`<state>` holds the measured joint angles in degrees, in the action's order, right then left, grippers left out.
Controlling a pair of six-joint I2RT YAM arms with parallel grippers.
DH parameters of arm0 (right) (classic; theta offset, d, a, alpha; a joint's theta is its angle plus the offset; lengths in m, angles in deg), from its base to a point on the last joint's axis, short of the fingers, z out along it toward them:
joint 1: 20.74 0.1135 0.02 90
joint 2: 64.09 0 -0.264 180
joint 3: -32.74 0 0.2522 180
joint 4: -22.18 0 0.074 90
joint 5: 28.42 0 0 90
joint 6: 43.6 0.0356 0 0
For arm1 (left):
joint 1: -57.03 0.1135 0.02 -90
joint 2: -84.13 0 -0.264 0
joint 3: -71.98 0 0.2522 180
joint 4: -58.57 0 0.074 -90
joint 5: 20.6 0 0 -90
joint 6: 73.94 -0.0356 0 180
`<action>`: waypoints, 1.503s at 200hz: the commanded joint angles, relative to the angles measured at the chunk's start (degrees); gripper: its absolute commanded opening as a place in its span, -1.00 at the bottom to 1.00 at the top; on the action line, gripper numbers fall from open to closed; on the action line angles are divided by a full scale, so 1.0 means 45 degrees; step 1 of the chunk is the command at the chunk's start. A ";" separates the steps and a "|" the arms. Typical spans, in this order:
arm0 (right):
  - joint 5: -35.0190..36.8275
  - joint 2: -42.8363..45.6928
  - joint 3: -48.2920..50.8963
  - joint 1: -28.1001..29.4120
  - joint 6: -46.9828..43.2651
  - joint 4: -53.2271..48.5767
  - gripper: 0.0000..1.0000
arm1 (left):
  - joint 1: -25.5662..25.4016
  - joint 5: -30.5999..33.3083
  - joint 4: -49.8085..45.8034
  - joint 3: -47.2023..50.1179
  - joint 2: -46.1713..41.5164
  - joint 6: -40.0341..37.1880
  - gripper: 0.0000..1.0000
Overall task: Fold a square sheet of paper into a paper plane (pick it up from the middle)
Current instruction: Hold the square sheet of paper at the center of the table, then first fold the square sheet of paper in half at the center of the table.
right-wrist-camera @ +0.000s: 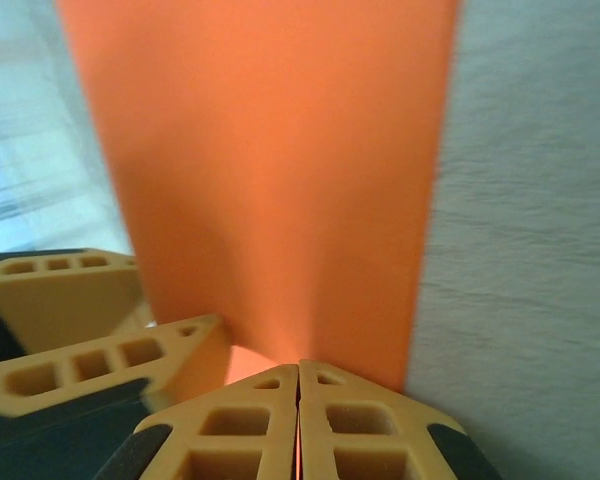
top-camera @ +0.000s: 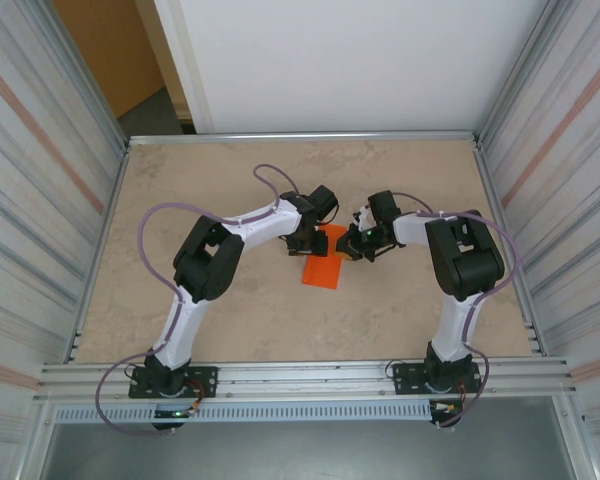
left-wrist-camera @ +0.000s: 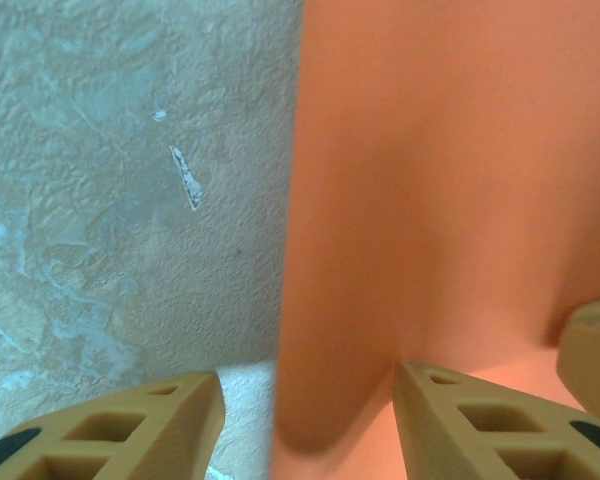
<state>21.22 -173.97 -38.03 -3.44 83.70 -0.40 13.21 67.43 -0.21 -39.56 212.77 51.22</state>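
The square sheet of paper (top-camera: 322, 266), folded to a narrower orange strip, lies on the bench (top-camera: 260, 325) between the two pincers. The right pincer (right-wrist-camera: 298, 365) sits at the sheet's far right edge, its tan fingers pressed together over the paper. The left pincer (left-wrist-camera: 308, 385) is at the sheet's far left edge with its fingers apart. The sheet's left border runs into the gap between them, one finger over paper and the other over bare bench.
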 commanded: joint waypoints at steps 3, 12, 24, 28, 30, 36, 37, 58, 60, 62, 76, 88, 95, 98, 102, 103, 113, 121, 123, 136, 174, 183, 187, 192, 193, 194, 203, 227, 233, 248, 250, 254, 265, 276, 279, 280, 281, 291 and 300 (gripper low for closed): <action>0.0869 -0.0368 0.0075 0.0063 -0.0190 -0.0782 -0.86 | -0.0342 -0.1264 0.0843 0.1297 0.2722 -0.0195 0.02; 0.1069 -0.0450 0.0189 0.0043 -0.0251 -0.0889 -0.86 | -0.0342 -0.1259 0.0843 0.1320 0.2662 -0.0193 0.02; 0.1360 -0.0519 0.0278 0.0025 -0.0327 -0.1046 -0.87 | -0.0342 -0.1240 0.0872 0.1395 0.2547 -0.0179 0.02; 0.1453 -0.0540 0.0303 0.0041 -0.0376 -0.1121 -0.87 | -0.0347 -0.1218 0.0870 0.1396 0.2473 -0.0176 0.02; 0.1504 -0.0551 0.0320 0.0032 -0.0393 -0.1149 -0.87 | -0.0343 -0.1215 0.0865 0.1396 0.2440 -0.0176 0.02; 0.1649 -0.0582 0.0341 0.0051 -0.0444 -0.1278 -0.87 | -0.0341 -0.1238 0.0848 0.1394 0.2322 -0.0176 0.02; 0.1676 -0.0591 0.0343 0.0056 -0.0460 -0.1290 -0.87 | -0.0342 -0.1229 0.0845 0.1395 0.2297 -0.0176 0.02; 0.2010 -0.0754 0.0365 0.0078 -0.0602 -0.1603 -0.89 | -0.0313 -0.1173 0.0804 0.1352 0.1385 -0.0103 0.01; 0.2034 -0.0766 0.0350 0.0066 -0.0620 -0.1650 -0.89 | -0.0320 -0.1175 0.0804 0.1351 0.1235 -0.0089 0.02; 0.2059 -0.0779 0.0347 0.0082 -0.0629 -0.1692 -0.89 | -0.0322 -0.1150 0.0819 0.1356 0.1096 -0.0076 0.02; 0.2327 -0.0910 0.0278 0.0128 -0.0776 -0.1937 -0.90 | -0.0290 -0.0836 0.0916 0.1338 0.0002 0.0008 0.02; 0.2673 -0.1051 0.0128 0.0182 -0.0956 -0.2287 -0.90 | -0.0171 -0.0699 0.1058 0.1365 -0.0917 0.0078 0.02; 0.2895 -0.1159 0.0045 0.0236 -0.1017 -0.2472 -0.91 | -0.0083 -0.0700 0.1171 0.1391 -0.1402 0.0059 0.02; 0.2968 -0.1212 -0.0009 0.0254 -0.1037 -0.2537 -0.91 | -0.0044 -0.0670 0.1165 0.1381 -0.1604 0.0059 0.03; 0.3008 -0.1271 -0.0042 0.0247 -0.1052 -0.2602 -0.92 | 0.0028 -0.0638 0.1115 0.1377 -0.1783 0.0073 0.02; 0.3029 -0.1278 -0.0043 0.0242 -0.1047 -0.2606 -0.92 | 0.0048 -0.0646 0.1106 0.1367 -0.1806 0.0076 0.02; 0.3099 -0.1423 -0.0155 0.0291 -0.1079 -0.2719 -0.94 | 0.0229 -0.0711 0.1143 0.1425 -0.2522 0.0018 0.03; 0.3110 -0.1505 -0.0218 0.0295 -0.1100 -0.2793 -0.94 | 0.0335 -0.0771 0.1270 0.1557 -0.2900 -0.0075 0.02; 0.3110 -0.1540 -0.0235 0.0306 -0.1115 -0.2798 -0.94 | 0.0350 -0.0825 0.1326 0.1607 -0.2995 -0.0112 0.02; 0.3199 -0.1631 -0.0337 0.0360 -0.1189 -0.2938 -0.96 | 0.0492 -0.1470 0.1988 0.2005 -0.3479 -0.0404 -0.01; 0.3285 -0.1792 -0.0509 0.0411 -0.1498 -0.3098 -0.98 | 0.0556 -0.4228 0.4342 0.2824 -0.3378 -0.0397 -0.32; 0.3376 -0.1803 -0.0522 0.0413 -0.1530 -0.3156 -0.98 | 0.0576 -0.4483 0.4424 0.2766 -0.3122 -0.0329 -0.41; 0.3393 -0.1797 -0.0522 0.0413 -0.1548 -0.3174 -0.98 | 0.0576 -0.4585 0.4460 0.2735 -0.3004 -0.0332 -0.46; 0.3403 -0.1809 -0.0511 0.0401 -0.1581 -0.3159 -0.99 | 0.0576 -0.4670 0.4521 0.2708 -0.2886 -0.0332 -0.51; 0.3412 -0.1810 -0.0512 0.0398 -0.1575 -0.3158 -0.98 | 0.0576 -0.4683 0.4528 0.2696 -0.2855 -0.0322 -0.52; 0.3407 -0.1811 -0.0503 0.0405 -0.1582 -0.3158 -0.99 | 0.0576 -0.4710 0.4541 0.2691 -0.2830 -0.0327 -0.53; 0.3424 -0.1792 -0.0523 0.0398 -0.1589 -0.3157 -0.99 | 0.0595 -0.4905 0.4573 0.2569 -0.2579 -0.0350 -0.62; 0.3414 -0.1890 -0.0579 0.0396 -0.1588 -0.3196 -0.99 | 0.0702 -0.5417 0.4340 0.2129 -0.1986 -0.0391 -0.81; 0.3434 -0.1918 -0.0586 0.0423 -0.1588 -0.3196 -0.99 | 0.0726 -0.5473 0.4306 0.2079 -0.1711 -0.0409 -0.85; 0.3461 -0.1938 -0.0579 0.0413 -0.1589 -0.3235 -0.99 | 0.0819 -0.5435 0.4078 0.1945 -0.1356 -0.0438 -0.92; 0.3475 -0.1936 -0.0574 0.0404 -0.1589 -0.3235 -0.99 | 0.0827 -0.5429 0.4059 0.1944 -0.1320 -0.0471 -0.93; 0.3464 -0.1942 -0.0575 0.0409 -0.1589 -0.3235 -0.99 | 0.0853 -0.5453 0.4042 0.1943 -0.1261 -0.0469 -0.95; 0.3476 -0.1972 -0.0602 0.0408 -0.1589 -0.3279 -0.99 | 0.0934 -0.5555 0.3969 0.1925 -0.1114 -0.0487 -0.97; 0.3487 -0.2021 -0.0602 0.0404 -0.1589 -0.3294 -0.99 | 0.0957 -0.5596 0.3921 0.1925 -0.1000 -0.0579 -0.98; 0.3492 -0.2025 -0.0619 0.0411 -0.1589 -0.3314 -0.99 | 0.0963 -0.5591 0.3879 0.1887 -0.0971 -0.0595 -0.98; 0.3506 -0.2026 -0.0625 0.0412 -0.1589 -0.3314 -0.99 | 0.0965 -0.5583 0.3865 0.1876 -0.0960 -0.0610 -0.98; 0.3516 -0.2036 -0.0630 0.0413 -0.1589 -0.3314 -0.99 | 0.0966 -0.5590 0.3858 0.1870 -0.0945 -0.0618 -0.98; 0.3545 -0.2045 -0.0622 0.0398 -0.1604 -0.3351 -0.99 | 0.1001 -0.5549 0.3742 0.1865 -0.0870 -0.0734 -0.98; 0.3584 -0.2099 -0.0646 0.0413 -0.1609 -0.3378 -0.99 | 0.1042 -0.5508 0.3652 0.1886 -0.0833 -0.0814 -0.98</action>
<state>24.06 -176.64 -43.93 -2.63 77.36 -9.56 17.26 43.47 18.68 -29.31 208.20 49.67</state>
